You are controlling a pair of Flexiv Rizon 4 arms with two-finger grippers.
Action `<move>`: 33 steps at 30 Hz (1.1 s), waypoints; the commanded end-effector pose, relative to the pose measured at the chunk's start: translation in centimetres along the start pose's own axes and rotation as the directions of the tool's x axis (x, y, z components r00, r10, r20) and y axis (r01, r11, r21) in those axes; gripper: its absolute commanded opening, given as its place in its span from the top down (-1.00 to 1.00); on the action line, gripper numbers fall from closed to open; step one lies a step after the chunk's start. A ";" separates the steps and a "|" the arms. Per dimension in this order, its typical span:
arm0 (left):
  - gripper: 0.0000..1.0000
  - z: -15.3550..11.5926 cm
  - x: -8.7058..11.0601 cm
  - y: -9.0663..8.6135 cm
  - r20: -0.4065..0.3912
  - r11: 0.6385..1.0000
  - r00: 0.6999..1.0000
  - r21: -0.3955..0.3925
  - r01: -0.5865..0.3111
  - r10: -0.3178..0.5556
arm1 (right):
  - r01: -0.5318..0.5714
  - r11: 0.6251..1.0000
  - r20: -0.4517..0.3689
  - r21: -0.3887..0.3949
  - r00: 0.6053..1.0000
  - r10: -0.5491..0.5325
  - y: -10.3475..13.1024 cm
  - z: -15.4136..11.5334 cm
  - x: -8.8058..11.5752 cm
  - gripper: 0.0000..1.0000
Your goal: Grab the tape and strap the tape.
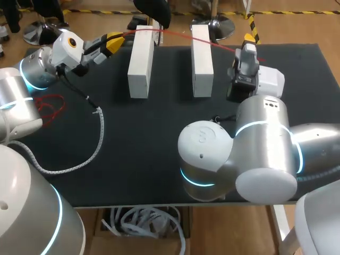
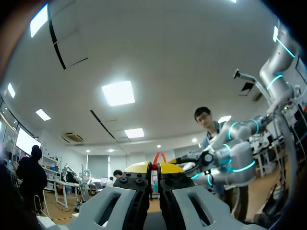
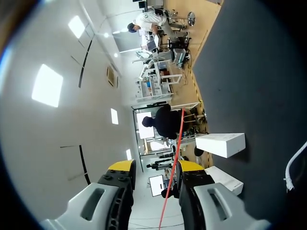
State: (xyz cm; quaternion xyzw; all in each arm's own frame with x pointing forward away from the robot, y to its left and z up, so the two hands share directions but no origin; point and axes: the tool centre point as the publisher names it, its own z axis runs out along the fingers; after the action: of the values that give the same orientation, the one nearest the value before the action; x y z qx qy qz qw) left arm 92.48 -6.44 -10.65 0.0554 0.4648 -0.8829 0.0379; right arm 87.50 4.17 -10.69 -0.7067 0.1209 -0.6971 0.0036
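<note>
A thin red tape (image 1: 178, 34) stretches in the air above two upright white blocks (image 1: 141, 61) (image 1: 202, 59) on the black table. My left gripper (image 1: 117, 39) at the far left is shut on one end; in the left wrist view the red tape (image 2: 155, 167) is pinched between the closed yellow tips of the left gripper (image 2: 154, 167). My right gripper (image 1: 248, 39) is at the far right by the other end. In the right wrist view the tape (image 3: 175, 148) runs between the fingers of the right gripper (image 3: 156, 166), close to one fingertip (image 3: 191, 166), with a gap to the other.
A white coiled cable (image 1: 99, 133) lies curved on the left half of the table. A red wire bundle (image 1: 50, 106) sits near the left edge. The white blocks (image 3: 221, 143) stand to the left of the right gripper. My right arm's elbow (image 1: 239, 154) looms over the front right.
</note>
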 end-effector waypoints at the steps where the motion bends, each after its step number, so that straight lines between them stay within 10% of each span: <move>1: 1.00 -0.1 0.0 0.1 -0.001 1.000 1.000 0.003 -0.001 0.001 | 0.003 1.000 0.005 -0.004 1.000 -0.003 0.0 0.2 0.2 0.28; 33: 1.00 -0.1 0.0 0.1 -0.001 1.000 1.000 0.003 -0.001 0.001 | 0.009 1.000 0.014 0.008 1.000 -0.010 -0.7 0.8 0.1 0.48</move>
State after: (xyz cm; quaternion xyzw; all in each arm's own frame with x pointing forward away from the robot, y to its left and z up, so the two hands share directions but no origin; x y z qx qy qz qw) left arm 92.48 -6.44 -10.65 0.0554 0.4648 -0.8828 0.0380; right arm 88.35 4.77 -10.81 -0.7099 0.1156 -0.6948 0.0044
